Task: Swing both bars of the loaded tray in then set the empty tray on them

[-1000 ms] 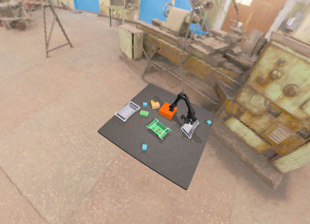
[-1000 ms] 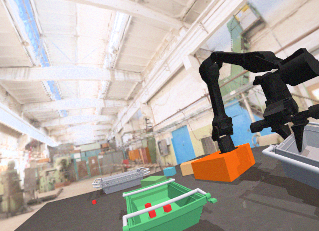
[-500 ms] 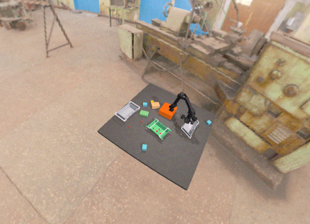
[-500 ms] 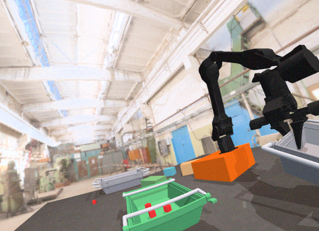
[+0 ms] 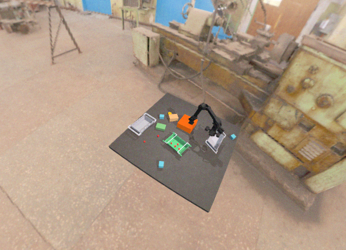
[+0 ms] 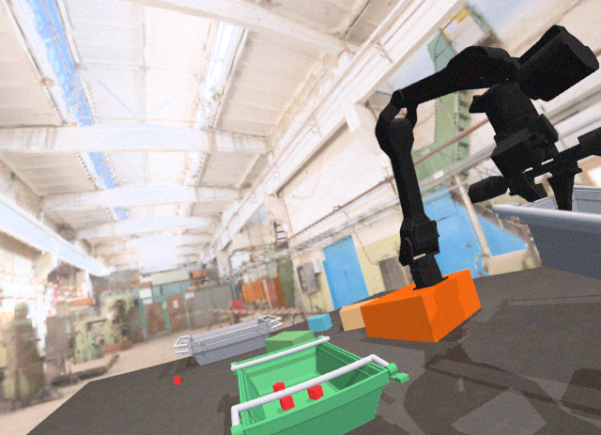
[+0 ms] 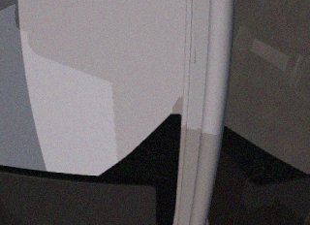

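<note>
The loaded green tray (image 5: 181, 141) (image 6: 339, 407) stands on the table with small red blocks inside. Its two white bars lie across its top: one bar (image 5: 170, 139) (image 6: 281, 353), the other bar (image 5: 184, 148) (image 6: 305, 382). My gripper (image 5: 215, 134) (image 6: 549, 203) (image 7: 188, 124) is shut on the rim of an empty grey tray (image 5: 215, 143) (image 6: 567, 240) (image 7: 196, 65), one finger inside it and one outside. I hold this tray above the table, to the right of the green tray. Its exact tilt is hard to tell, and its right part is cut off in the exterior view.
Another grey tray (image 5: 142, 123) (image 6: 223, 350) stands at the table's left. An orange block (image 5: 186, 125) (image 6: 397, 321) sits at the arm's base. A green block (image 5: 160, 127) (image 6: 290, 341), a tan block (image 5: 173, 117), several blue cubes and loose red blocks lie around.
</note>
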Controlling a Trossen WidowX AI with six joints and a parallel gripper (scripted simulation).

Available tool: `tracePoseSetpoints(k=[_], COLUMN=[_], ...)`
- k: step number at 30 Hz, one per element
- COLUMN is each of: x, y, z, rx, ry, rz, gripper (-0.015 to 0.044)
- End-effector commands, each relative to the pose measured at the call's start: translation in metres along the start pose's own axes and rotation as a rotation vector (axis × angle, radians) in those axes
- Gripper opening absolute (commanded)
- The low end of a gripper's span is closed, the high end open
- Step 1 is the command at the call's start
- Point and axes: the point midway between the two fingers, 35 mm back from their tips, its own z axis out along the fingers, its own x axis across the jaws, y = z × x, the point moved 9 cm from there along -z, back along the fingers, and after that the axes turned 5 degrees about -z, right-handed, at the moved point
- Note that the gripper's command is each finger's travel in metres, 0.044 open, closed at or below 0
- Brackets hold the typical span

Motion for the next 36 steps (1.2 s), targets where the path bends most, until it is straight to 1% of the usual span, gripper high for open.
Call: tracePoseSetpoints(k=[1,6,33,36], x=[0.006,0.008,0.008,0.005], y=[0.002,0.003,0.003,0.009], z=[-0.023,-0.038,-0.038,-0.039], rx=[-0.007,-0.007,-0.007,-0.007], ry=[0.021,0.021,0.021,0.022], rz=[0.004,0.004,0.004,0.029], gripper=[0.0,0.0,0.0,0.0])
